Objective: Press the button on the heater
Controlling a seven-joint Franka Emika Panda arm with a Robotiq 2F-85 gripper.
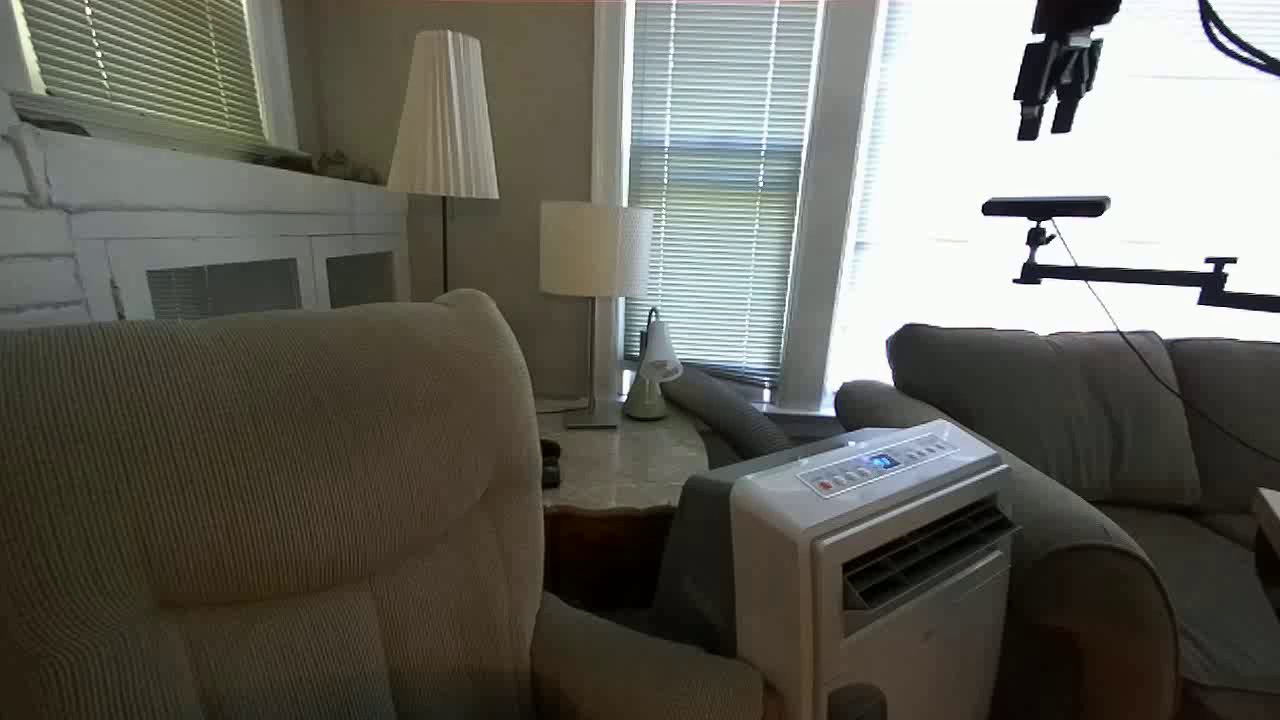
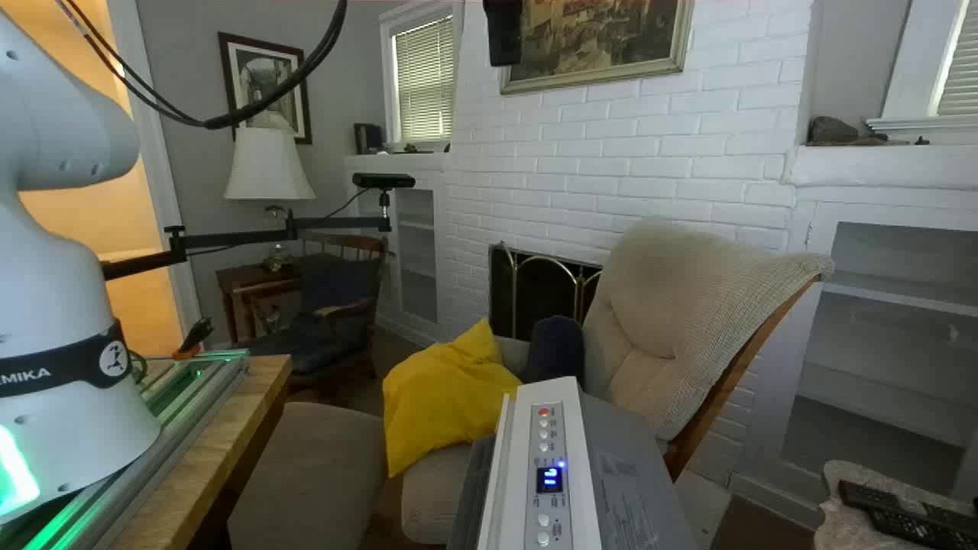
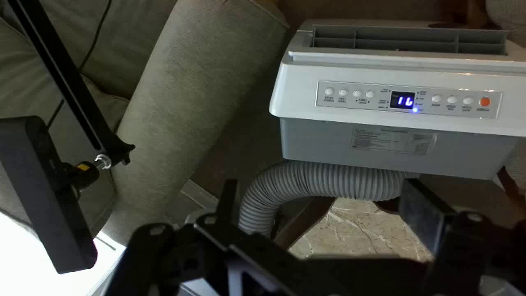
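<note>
The heater is a white upright box with a slatted vent, seen in both exterior views (image 1: 775, 570) (image 2: 582, 466) and the wrist view (image 3: 296, 94). Its top control panel (image 3: 380, 100) has a lit blue display (image 3: 402, 100), several white round buttons and an orange-red button (image 3: 485, 101) at one end. The orange-red button also shows in both exterior views (image 1: 824, 485) (image 2: 543, 412). My gripper (image 3: 322, 205) is open and empty, fingers wide apart. In an exterior view the gripper (image 1: 1046, 122) hangs high above the heater, touching nothing. Elsewhere only a dark piece shows at the top edge.
A grey ribbed hose (image 3: 328, 181) runs behind the heater beside a marble-topped table (image 3: 361, 226). A sofa arm (image 3: 197, 82) and a beige armchair (image 1: 300, 450) flank the heater. A camera on a black arm (image 1: 1045, 207) stands out near the gripper. A yellow pillow (image 2: 443, 389) lies nearby.
</note>
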